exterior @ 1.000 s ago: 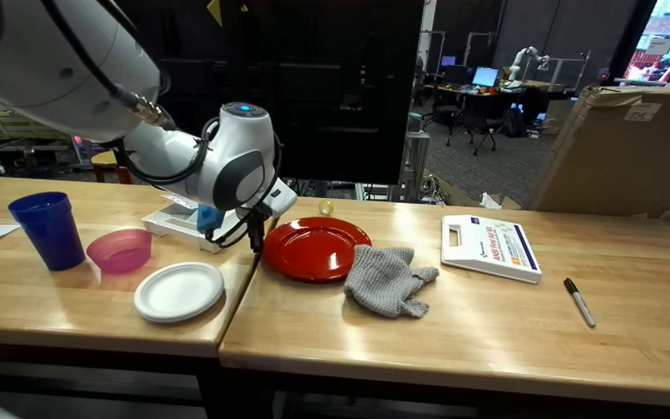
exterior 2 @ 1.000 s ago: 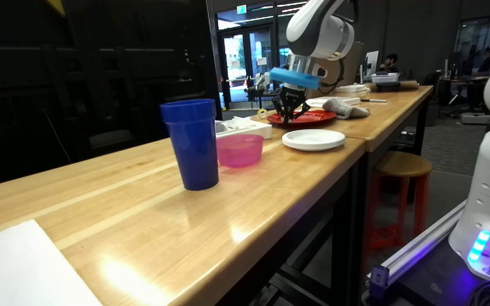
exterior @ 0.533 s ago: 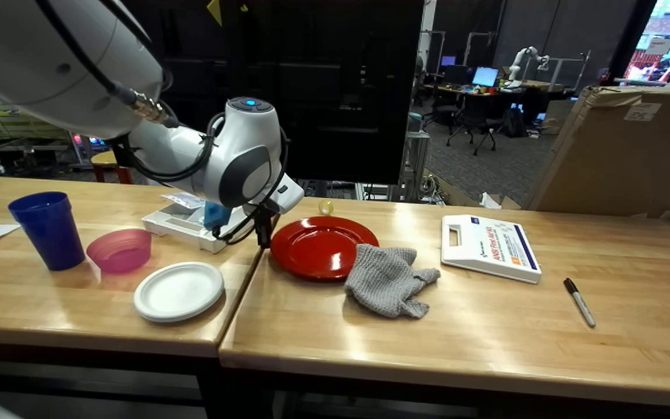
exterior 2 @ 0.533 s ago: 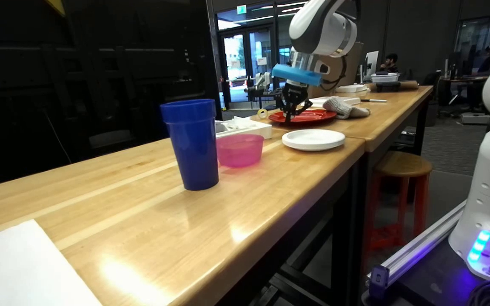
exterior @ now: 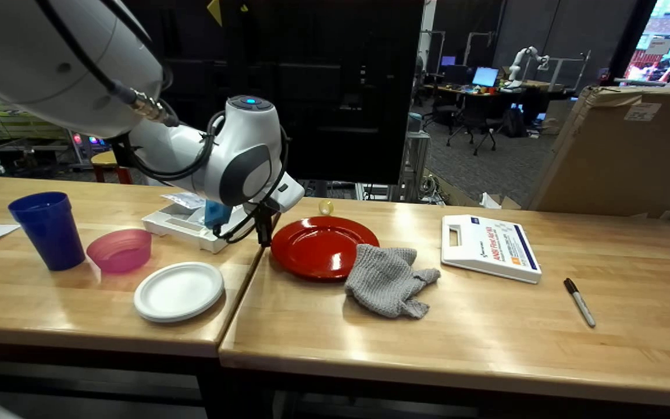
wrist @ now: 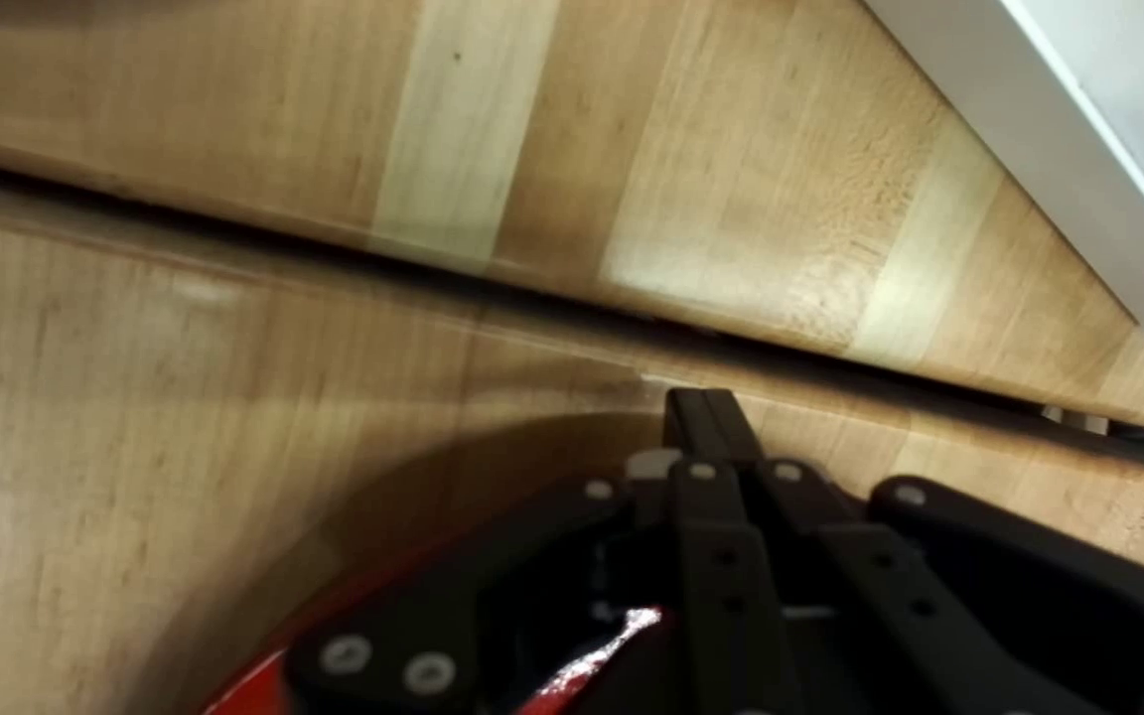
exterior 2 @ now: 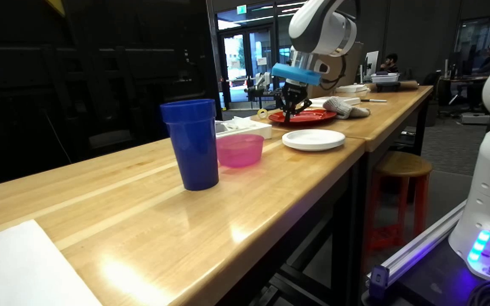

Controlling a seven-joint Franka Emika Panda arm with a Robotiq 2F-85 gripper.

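Red plate point(exterior: 323, 247) sits flat near ctr. of frame in an exterior view, w/ gray cloth point(exterior: 384, 282) at its lower right edge. Gripper point(wrist: 714, 427), lower ctr. of wrist view, has its fingers clenched on nothing, tips just past the rim; contact can't be told for sure. Progress, by judgement: reaching the plate's edge looks done; left, prob., is getting clear, as plate's not lifted.
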